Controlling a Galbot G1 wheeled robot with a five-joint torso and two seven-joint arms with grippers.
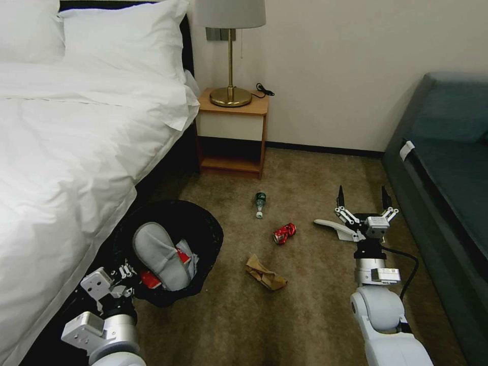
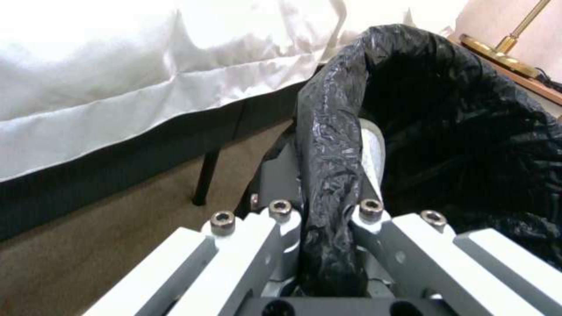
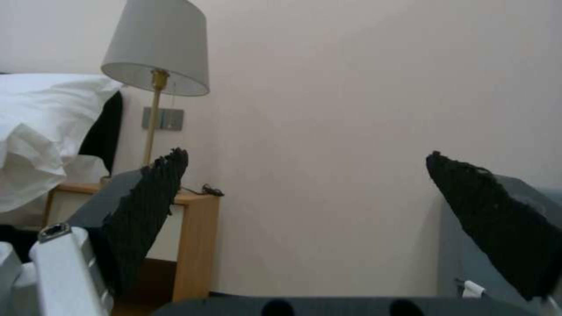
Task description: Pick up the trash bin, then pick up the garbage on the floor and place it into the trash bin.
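Carpet at 12 o'clock: green bottle (image 1: 260, 202), red can (image 1: 284, 233), brown paper bag (image 1: 265, 274). Left claw (image 2: 328, 210) clamps trash bin (image 1: 203, 223) rim at 9 o'clock, slipper (image 1: 161, 255) on top of the trash inside. Right claw (image 1: 364, 199) spread wide, empty, partly masking white slipper (image 1: 330, 226).

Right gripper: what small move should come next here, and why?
Probably lower the open right gripper toward the red can on the carpet, to its left. The left gripper already clamps the trash bin rim, so the bin is ready.
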